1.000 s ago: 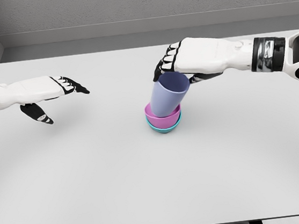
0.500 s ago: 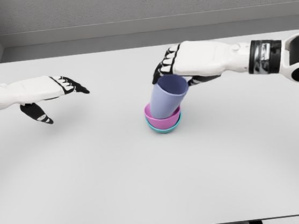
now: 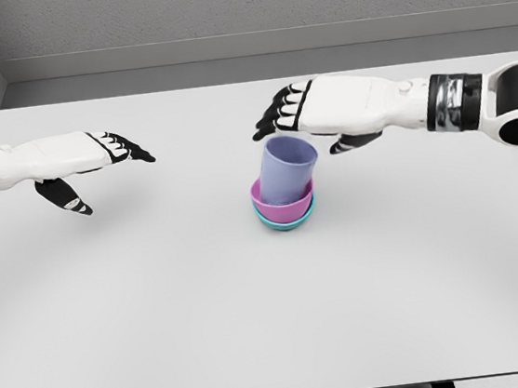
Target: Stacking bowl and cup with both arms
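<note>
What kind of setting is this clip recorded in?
Likely a bare simulated test bench, not a real room: a plain white table, blank grey walls, and only a purple cup nested in stacked pink and teal bowls.

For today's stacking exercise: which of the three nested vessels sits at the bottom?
The teal bowl: only its rim shows beneath the pink bowl, which holds the purple cup.

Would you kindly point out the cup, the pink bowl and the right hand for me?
cup [image 3: 286, 170]: head view, on its lavender side wall.
pink bowl [image 3: 284, 212]: head view, on its front outer wall below the cup.
right hand [image 3: 324, 107]: head view, on the white back of the hand.
</note>
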Robot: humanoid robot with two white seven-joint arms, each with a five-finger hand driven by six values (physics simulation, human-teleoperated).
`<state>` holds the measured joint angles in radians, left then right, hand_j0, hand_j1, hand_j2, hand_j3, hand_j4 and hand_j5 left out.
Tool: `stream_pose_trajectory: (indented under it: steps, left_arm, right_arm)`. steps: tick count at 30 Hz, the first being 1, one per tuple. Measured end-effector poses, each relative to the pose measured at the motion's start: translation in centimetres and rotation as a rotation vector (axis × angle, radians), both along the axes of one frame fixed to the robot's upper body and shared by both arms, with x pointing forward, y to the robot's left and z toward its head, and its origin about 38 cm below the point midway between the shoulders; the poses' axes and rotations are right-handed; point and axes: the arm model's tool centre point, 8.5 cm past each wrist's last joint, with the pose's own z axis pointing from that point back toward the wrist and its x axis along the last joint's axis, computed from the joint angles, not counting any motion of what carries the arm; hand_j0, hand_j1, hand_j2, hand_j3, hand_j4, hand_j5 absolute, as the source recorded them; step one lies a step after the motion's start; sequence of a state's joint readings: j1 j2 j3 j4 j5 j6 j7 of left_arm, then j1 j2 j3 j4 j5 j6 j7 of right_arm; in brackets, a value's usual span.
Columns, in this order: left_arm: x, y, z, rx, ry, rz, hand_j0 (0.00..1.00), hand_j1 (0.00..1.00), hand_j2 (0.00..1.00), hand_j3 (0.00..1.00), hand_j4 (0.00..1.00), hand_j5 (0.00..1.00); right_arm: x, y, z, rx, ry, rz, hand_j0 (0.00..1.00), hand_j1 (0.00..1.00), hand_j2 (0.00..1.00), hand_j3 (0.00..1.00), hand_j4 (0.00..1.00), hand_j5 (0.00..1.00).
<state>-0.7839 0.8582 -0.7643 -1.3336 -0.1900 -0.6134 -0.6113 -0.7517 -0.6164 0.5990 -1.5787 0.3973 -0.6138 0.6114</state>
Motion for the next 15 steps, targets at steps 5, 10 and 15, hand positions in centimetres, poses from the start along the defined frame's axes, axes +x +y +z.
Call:
stream_pose_trajectory:
  steps: [5,10,15]
  left_arm:
    - [0.0,0.0,0.0,0.0,0.0,0.0,1.0,1.0,1.0,1.0,1.0,1.0]
    - [0.0,0.0,0.0,0.0,-0.001,0.0,1.0,1.0,1.0,1.0,1.0,1.0]
    - [0.0,0.0,0.0,0.0,0.001,0.0,1.0,1.0,1.0,1.0,1.0,1.0]
  right_arm:
    - [1.6,-3.3,0.6,0.049,0.004,-0.109,1.0,1.0,1.0,1.0,1.0,1.0]
    - [3.4,-8.2,0.6,0.114,0.032,-0.258,1.0,1.0,1.0,1.0,1.0,1.0]
    - [4.2,-10.4,0.1,0.139,0.057,-0.326,1.0,1.0,1.0,1.0,1.0,1.0]
